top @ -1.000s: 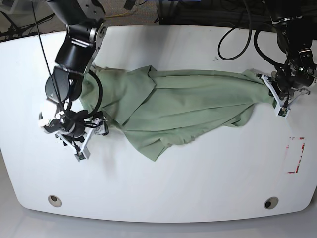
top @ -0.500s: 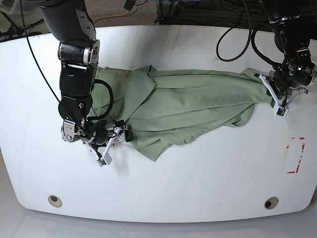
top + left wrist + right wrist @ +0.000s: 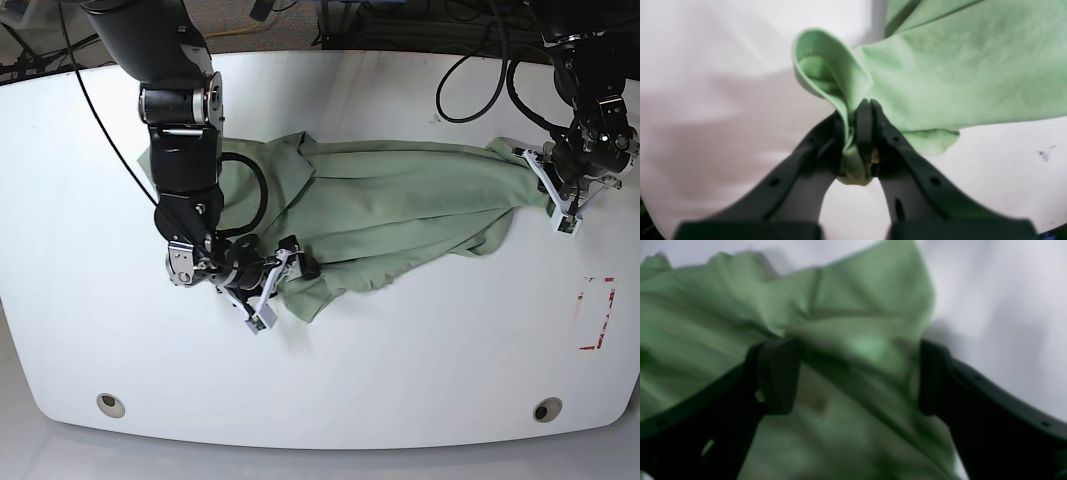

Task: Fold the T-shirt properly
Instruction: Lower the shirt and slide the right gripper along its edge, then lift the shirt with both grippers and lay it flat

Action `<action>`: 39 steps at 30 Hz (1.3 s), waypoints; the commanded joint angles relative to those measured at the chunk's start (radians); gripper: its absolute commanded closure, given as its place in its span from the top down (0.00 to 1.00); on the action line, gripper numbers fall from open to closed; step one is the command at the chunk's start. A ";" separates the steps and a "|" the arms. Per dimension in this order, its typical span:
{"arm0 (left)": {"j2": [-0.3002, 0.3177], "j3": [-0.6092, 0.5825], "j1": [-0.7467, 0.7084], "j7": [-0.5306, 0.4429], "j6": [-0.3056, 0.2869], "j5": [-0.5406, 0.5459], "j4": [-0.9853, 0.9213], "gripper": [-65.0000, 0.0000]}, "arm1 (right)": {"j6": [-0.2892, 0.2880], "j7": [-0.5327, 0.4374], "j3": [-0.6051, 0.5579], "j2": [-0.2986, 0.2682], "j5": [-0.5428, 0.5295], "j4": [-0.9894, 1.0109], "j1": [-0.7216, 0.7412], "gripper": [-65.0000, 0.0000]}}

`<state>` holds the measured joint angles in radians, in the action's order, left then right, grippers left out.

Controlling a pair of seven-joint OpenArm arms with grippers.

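On the white table I see the T-shirt stretched side to side, my left gripper clamped on its left end while my right gripper, jaws spread wide, straddles a bulge toward the right end, ungrasped.

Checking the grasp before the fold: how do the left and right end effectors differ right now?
The left end effector is shut, pinching the pale sage-green knit T-shirt at its edge; the right end effector is open, straddling a raised fold. Both meet the shirt over the white table.
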<state>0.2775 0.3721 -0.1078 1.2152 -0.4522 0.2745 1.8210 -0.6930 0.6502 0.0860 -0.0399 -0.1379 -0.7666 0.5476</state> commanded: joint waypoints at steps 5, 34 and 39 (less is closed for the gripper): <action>0.015 0.005 0.012 -0.010 0.002 0.006 0.016 0.00 | -0.005 0.015 0.002 -0.002 0.004 -0.008 0.018 0.74; 0.015 -0.066 0.349 -0.010 0.005 0.010 0.024 0.00 | -0.005 0.228 0.001 -0.136 0.002 -0.423 0.136 0.00; 0.015 -0.066 0.474 -0.010 0.005 0.010 0.024 0.00 | -0.005 0.273 0.001 -0.191 -0.001 -0.437 0.271 0.00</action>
<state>0.2752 0.3004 0.3206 1.2270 -0.4500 0.2897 1.8263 -0.7082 0.9356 0.0830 -0.2073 -0.1349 -1.1790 0.7486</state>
